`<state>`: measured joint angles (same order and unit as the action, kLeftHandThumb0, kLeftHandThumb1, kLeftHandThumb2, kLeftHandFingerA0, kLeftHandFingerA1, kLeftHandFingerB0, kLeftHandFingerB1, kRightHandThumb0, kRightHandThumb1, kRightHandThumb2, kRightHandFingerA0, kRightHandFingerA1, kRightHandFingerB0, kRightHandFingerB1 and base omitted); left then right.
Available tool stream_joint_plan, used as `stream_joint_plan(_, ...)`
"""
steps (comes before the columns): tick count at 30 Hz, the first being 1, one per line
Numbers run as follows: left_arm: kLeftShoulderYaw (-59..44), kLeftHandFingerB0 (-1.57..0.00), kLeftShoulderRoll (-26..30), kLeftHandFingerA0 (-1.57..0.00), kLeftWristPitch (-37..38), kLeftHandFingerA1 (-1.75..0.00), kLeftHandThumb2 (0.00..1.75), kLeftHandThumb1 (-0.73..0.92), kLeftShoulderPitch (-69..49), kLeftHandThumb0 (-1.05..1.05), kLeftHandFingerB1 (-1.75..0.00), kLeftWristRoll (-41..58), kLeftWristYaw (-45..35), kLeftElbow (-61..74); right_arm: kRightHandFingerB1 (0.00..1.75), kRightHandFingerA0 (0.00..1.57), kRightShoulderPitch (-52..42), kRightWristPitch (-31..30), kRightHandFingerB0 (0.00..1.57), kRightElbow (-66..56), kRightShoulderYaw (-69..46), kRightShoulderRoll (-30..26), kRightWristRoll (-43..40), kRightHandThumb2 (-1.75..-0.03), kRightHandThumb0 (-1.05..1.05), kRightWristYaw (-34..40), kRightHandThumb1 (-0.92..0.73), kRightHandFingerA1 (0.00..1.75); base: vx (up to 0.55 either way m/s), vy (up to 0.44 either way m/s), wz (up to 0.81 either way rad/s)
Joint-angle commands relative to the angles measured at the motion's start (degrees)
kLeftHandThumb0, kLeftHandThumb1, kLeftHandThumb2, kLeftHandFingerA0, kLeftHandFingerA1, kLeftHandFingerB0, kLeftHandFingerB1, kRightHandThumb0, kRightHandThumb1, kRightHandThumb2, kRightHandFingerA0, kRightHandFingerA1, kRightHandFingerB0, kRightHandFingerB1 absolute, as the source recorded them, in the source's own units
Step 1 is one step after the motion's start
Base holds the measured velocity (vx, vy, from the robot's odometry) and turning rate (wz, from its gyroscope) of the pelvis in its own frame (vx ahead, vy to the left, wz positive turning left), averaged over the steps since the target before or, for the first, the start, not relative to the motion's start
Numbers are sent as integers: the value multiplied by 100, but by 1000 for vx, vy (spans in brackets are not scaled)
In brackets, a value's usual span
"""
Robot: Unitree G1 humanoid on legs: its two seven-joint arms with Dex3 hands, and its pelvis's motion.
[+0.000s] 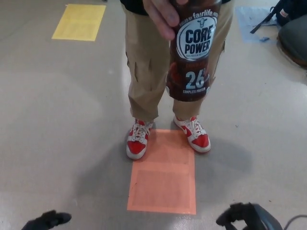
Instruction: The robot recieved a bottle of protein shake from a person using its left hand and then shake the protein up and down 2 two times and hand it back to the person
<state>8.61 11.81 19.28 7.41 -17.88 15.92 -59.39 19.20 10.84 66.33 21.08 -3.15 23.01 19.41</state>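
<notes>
A person's hand (163,17) holds a dark brown protein shake bottle (193,52) labelled Core Power by its top, close to the camera at the upper middle. The bottle hangs upright in front of the person's tan trousers (148,67). My left hand (47,220) shows only as a black tip at the bottom left edge, far below the bottle. My right hand (247,217) shows at the bottom right edge, also low and away from the bottle. Neither hand touches anything.
The person stands in red and white sneakers (138,140) at the far end of an orange floor patch (164,179). A yellow patch (79,21) lies at the upper left. Dark bags (292,28) sit at the upper right.
</notes>
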Motion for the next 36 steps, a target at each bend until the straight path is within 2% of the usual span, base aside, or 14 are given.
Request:
stream_joint_plan(1,200,-69,381,-86,1668,-46,64,79,141,-25,-43,-553,1266,-153,66,94,307,1097,92,594,416,-15,681,-107,-46,1577,-60,79,0,0,0)
stream_joint_plan(10,126,-66,526,-79,1965,-45,64,80,-54,-30,-42,-247,517,1161,69,94,354,1167,93,775,474,-3,680,-106,-47,1666,-59,91,0,0,0)
stream_joint_plan(16,28,-61,668,-71,1764,-44,62,73,-273,-27,-41,144,-255,2420,68,95,368,1211,92,874,492,16,703,-106,-49,1744,-58,86,0,0,0)
stream_joint_plan(19,-7,-57,658,-66,1286,-42,59,65,-452,-29,-39,399,-715,3211,68,95,339,1275,92,902,482,22,726,-108,-49,1753,-58,88,0,0,0)
stream_joint_plan(20,-4,-54,665,-63,1178,-40,59,62,-479,-42,-37,403,-796,3409,68,94,338,1291,92,910,468,25,720,-106,-49,1753,-58,82,0,0,0)
stream_joint_plan(21,-9,-54,665,-63,1123,-40,59,62,-497,-42,-37,401,-835,3504,68,94,339,1298,92,916,462,27,720,-106,-49,1755,-58,82,0,0,0)
stream_joint_plan(24,25,-43,755,-51,479,-38,58,59,-573,-44,-34,652,-1462,4405,69,94,365,1280,91,937,480,36,761,-111,-49,1757,-56,83,0,0,0)
stream_joint_plan(25,104,-32,848,-40,102,-34,59,60,-540,-52,-31,770,-1855,4850,67,95,390,1180,93,945,480,53,766,-109,-48,1727,-58,90,0,0,0)
stream_joint_plan(27,150,-23,944,-30,-176,-32,58,60,-530,-60,-29,830,-2152,5204,67,93,384,1214,91,942,453,62,748,-100,-52,1728,-60,84,0,0,0)
stream_joint_plan(30,218,-16,1044,-21,-715,-30,58,60,-443,-66,-27,1086,-2630,5724,69,91,396,1187,89,940,456,55,764,-100,-51,1671,-58,90,0,0,0)
stream_joint_plan(31,237,0,1061,0,-929,-48,92,33,-373,-36,-47,1274,-2827,5879,68,91,397,1197,90,938,457,46,772,-100,-50,1678,-57,94,0,0,0)
stream_joint_plan(32,251,-9,1073,-2,-1388,-34,83,46,-252,-69,-30,1673,-3115,6170,69,93,392,1215,91,932,439,44,756,-101,-50,1678,-56,100,0,0,0)
stream_joint_plan(35,218,-8,1105,0,-2163,-28,84,45,-73,-68,-27,2225,-3467,6612,69,95,395,1233,90,926,462,39,794,-102,-48,1744,-56,99,0,0,0)
stream_joint_plan(36,187,-6,1125,-5,-2546,-26,58,57,42,-71,-24,2438,-3569,6784,69,95,407,1234,90,928,449,40,781,-101,-49,1716,-57,98,0,0,0)
